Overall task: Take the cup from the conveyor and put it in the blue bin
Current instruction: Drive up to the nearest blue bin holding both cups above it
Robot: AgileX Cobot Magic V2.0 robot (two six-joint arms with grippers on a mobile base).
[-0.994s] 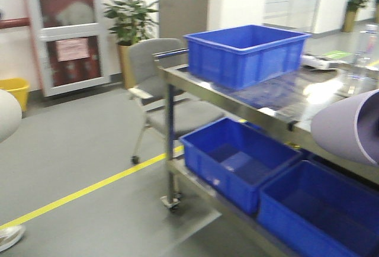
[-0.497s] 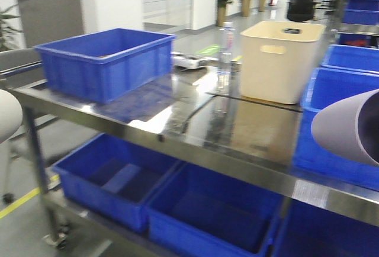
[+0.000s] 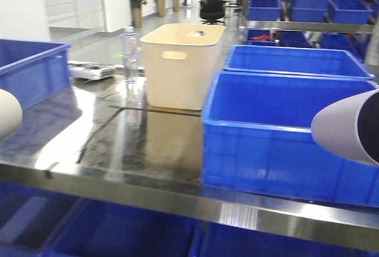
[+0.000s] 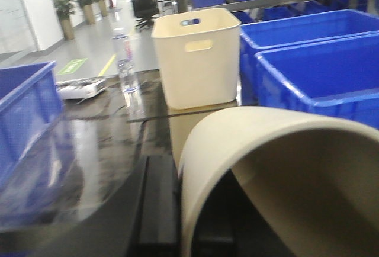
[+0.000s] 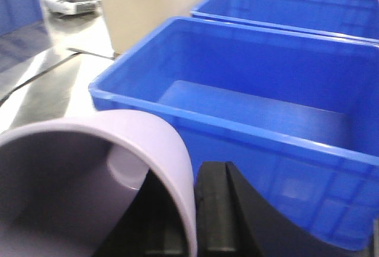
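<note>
Left claw (image 4: 185, 218) clamped on cream cup (image 4: 266, 144); right claw (image 5: 188, 221) clamped on lilac cup (image 5: 118, 132). Blue bin (image 3: 266, 156) at table (image 3: 106, 144) front edge, right of tub (image 3: 180, 67).

1. The blue bin (image 3: 278, 156) (image 5: 266, 162) is a bright blue rectangular crate with a thick rim. It stands upright near the front edge of the steel table (image 3: 118, 144), toward the right.
2. The lilac cup (image 5: 160, 144) (image 3: 337, 129) is carried on its side, on the near side of the bin.
3. The cream cup (image 4: 266, 132) (image 3: 7, 115) is also carried on its side, at the table's left part.
</note>
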